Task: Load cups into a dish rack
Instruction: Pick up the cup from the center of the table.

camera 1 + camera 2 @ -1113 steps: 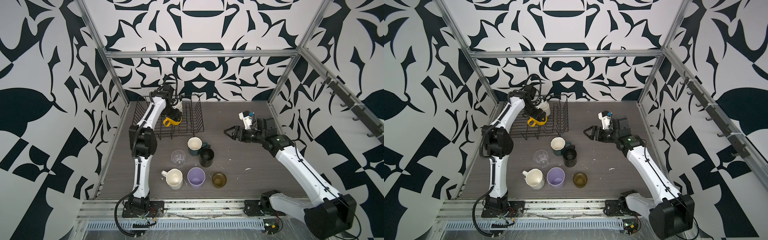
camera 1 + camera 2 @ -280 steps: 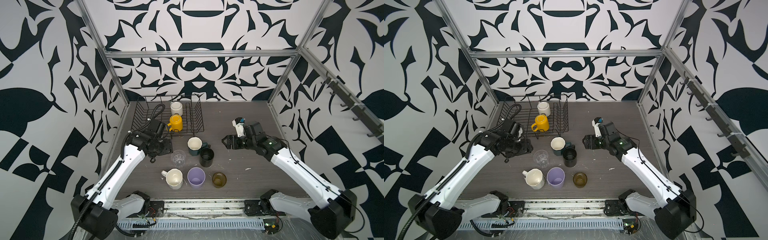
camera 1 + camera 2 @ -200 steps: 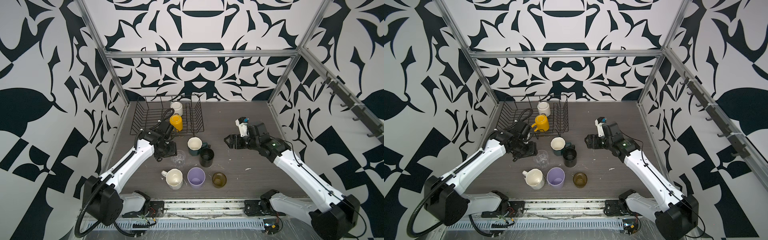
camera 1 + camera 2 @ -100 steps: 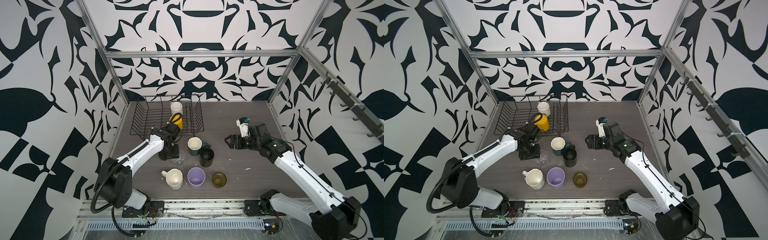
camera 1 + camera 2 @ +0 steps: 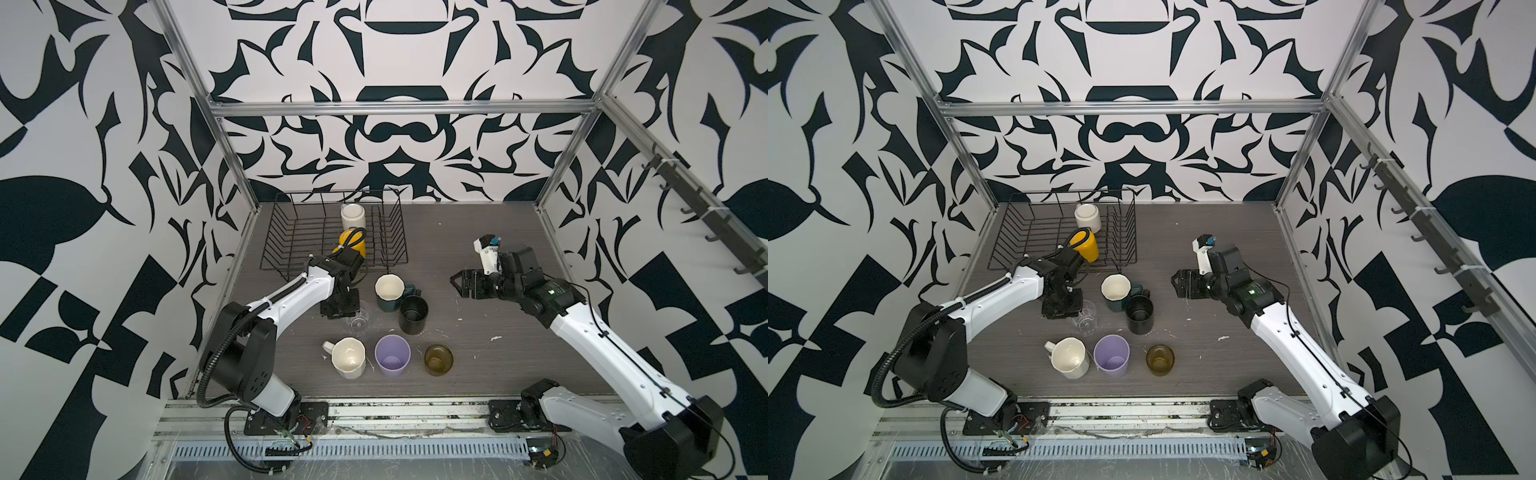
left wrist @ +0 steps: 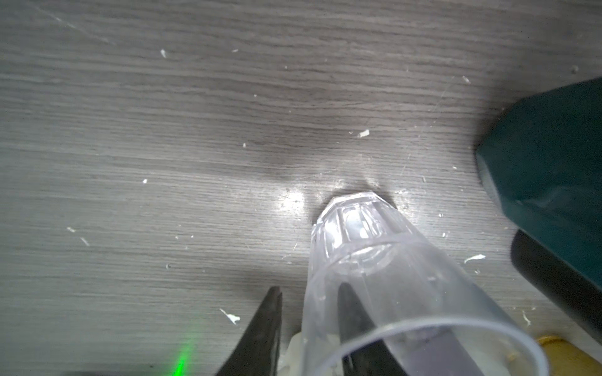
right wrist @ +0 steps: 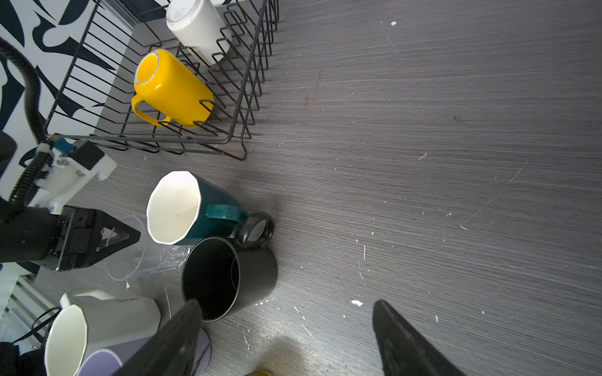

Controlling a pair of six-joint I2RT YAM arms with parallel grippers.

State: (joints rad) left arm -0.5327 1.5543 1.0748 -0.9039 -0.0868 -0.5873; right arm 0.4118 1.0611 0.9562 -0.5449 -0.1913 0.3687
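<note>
Grey tabletop [image 5: 478,249], clear glass [image 5: 358,321] upright, mouth up

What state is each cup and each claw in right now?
white mug, upside down in the dish rack
yellow mug, upside down, leaning
clear glass, upright
dark-green mug, upright
black mug, upright
cream mug, upright
lilac tumbler, upright
amber glass, upright
left gripper, astride the clear glass's wall, grip unclear
right gripper, open, empty
</note>
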